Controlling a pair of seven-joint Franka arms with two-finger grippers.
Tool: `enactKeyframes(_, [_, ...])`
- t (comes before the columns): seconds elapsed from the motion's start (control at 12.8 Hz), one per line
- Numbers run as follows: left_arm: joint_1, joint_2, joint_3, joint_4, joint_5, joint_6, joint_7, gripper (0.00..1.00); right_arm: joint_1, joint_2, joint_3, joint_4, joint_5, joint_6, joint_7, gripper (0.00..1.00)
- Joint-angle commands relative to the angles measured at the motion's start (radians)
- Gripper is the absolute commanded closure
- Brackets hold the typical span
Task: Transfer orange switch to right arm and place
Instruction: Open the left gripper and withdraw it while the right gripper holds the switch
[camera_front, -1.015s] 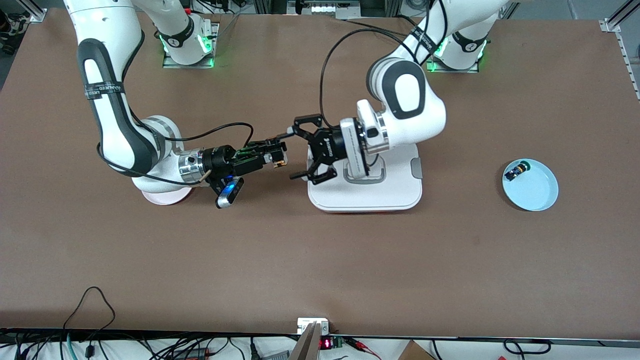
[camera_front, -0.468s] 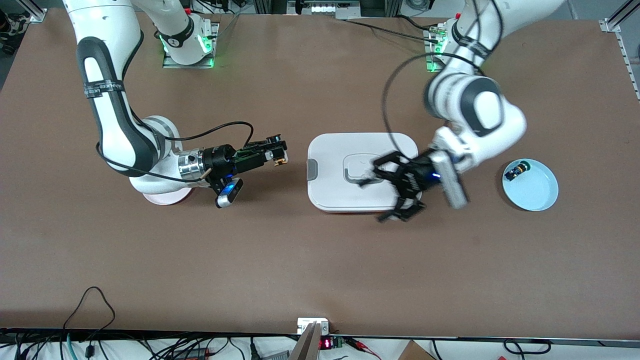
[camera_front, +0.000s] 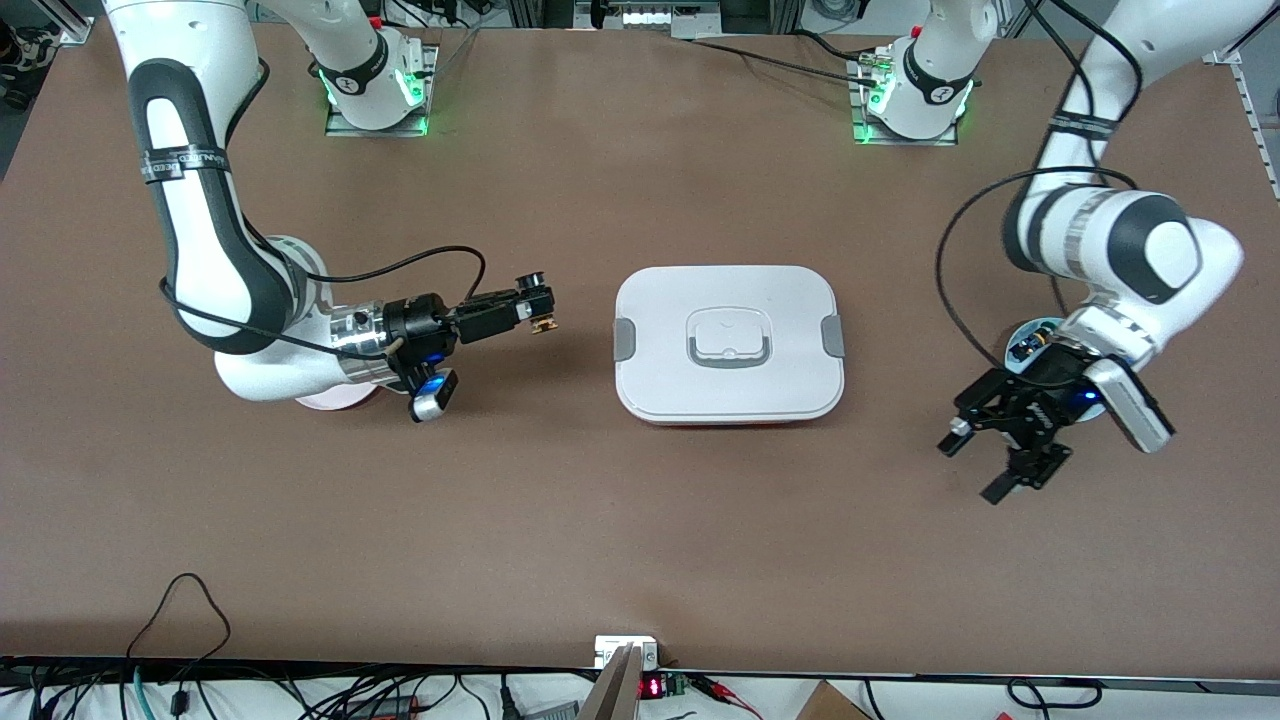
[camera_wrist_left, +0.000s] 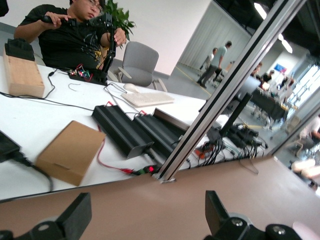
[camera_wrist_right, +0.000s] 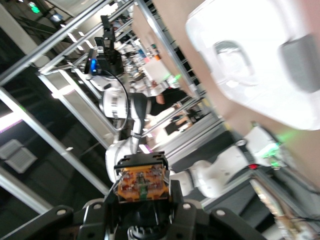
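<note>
- Front view: The right hand (camera_front: 540, 300) is up in the air over the bare brown table (camera_front: 640, 540), between the white box (camera_front: 728, 345) and the right arm's end of the table. Its fingers are squeezed tight on the orange switch (camera_front: 541, 322), a tiny black part with an orange end. A pink plate (camera_front: 335, 400) peeks out from under the right arm.
- Front view: The left hand (camera_front: 985, 460) is over the table just beside the blue plate (camera_front: 1030, 330), near the left arm's end. Its fingers are spread wide and hold nothing. A small black-and-blue part (camera_front: 1028, 345) lies in the blue plate.
- Left wrist view: Two dark fingertips (camera_wrist_left: 75, 215) of the left hand (camera_wrist_left: 145, 220) stand far apart with nothing between them. The brown table edge and a room with desks and people show past them.
- Right wrist view: The right hand (camera_wrist_right: 142, 205) pinches the orange switch (camera_wrist_right: 140, 184) from both sides, with the orange end facing the camera. The white box (camera_wrist_right: 260, 75) and the left arm show farther off.
</note>
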Motion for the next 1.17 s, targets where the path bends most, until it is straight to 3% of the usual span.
enactKeyframes(0.0, [0.014, -0.048, 0.154, -0.036, 0.192, -0.196, -0.045, 0.0, -0.021, -0.025, 0.006, 0.004, -0.129, -0.007, -0.052, 0.74])
enactKeyframes(0.16, [0.014, -0.075, 0.229, -0.007, 0.425, -0.27, -0.219, 0.0, -0.037, -0.034, 0.008, 0.004, -0.225, -0.012, -0.064, 0.74])
enactKeyframes(0.39, [0.005, -0.118, 0.285, 0.047, 0.704, -0.346, -0.439, 0.0, -0.047, -0.051, 0.008, 0.006, -0.342, -0.035, -0.107, 0.74])
enactKeyframes(0.55, [-0.015, -0.186, 0.292, 0.044, 0.89, -0.35, -0.57, 0.0, -0.051, -0.083, 0.008, 0.004, -0.455, -0.041, -0.146, 0.75])
enactKeyframes(0.78, [-0.124, -0.292, 0.315, 0.039, 1.166, -0.376, -0.857, 0.0, -0.064, -0.092, 0.011, 0.006, -0.577, -0.058, -0.228, 0.75])
enactKeyframes(1.09, [-0.249, -0.362, 0.314, 0.048, 1.462, -0.455, -1.22, 0.0, -0.085, -0.097, 0.011, 0.006, -0.738, -0.056, -0.346, 0.75])
